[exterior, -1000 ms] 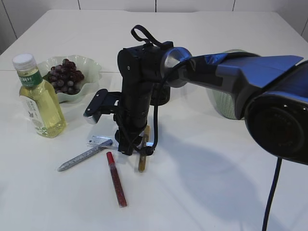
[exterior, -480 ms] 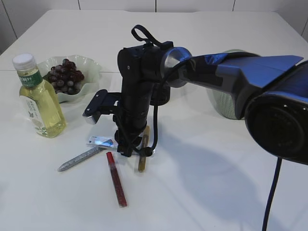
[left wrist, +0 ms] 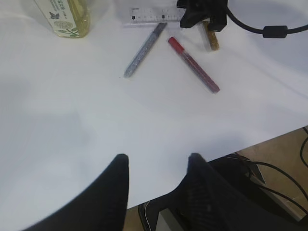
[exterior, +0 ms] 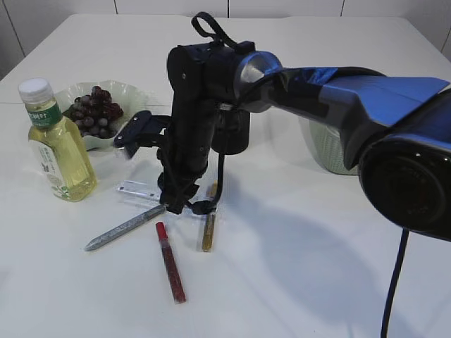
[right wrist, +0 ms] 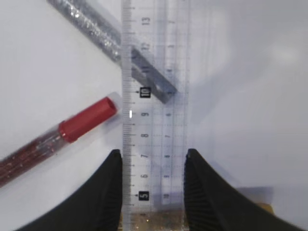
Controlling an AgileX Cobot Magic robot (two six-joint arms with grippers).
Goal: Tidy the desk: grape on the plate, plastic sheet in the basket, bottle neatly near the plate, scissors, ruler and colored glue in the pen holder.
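The right gripper (right wrist: 150, 192) is closed on the clear ruler (right wrist: 154, 96), its two dark fingers (right wrist: 103, 192) pressing the ruler's long edges. From the outside camera the ruler (exterior: 144, 190) sticks out to the left of the gripper, and it seems to be just off the table, though the angle makes that hard to judge. Beneath it lie the silver glue pen (exterior: 123, 228), the red glue pen (exterior: 170, 263) and the gold glue pen (exterior: 208, 227), spread on the white table (exterior: 296, 267). The left gripper (left wrist: 156, 163) hangs half open over bare table with nothing between its fingers. The bottle (exterior: 58, 144) stands beside the plate (exterior: 130, 95), which holds the grapes (exterior: 95, 111). The basket (exterior: 328, 151) sits behind the right arm.
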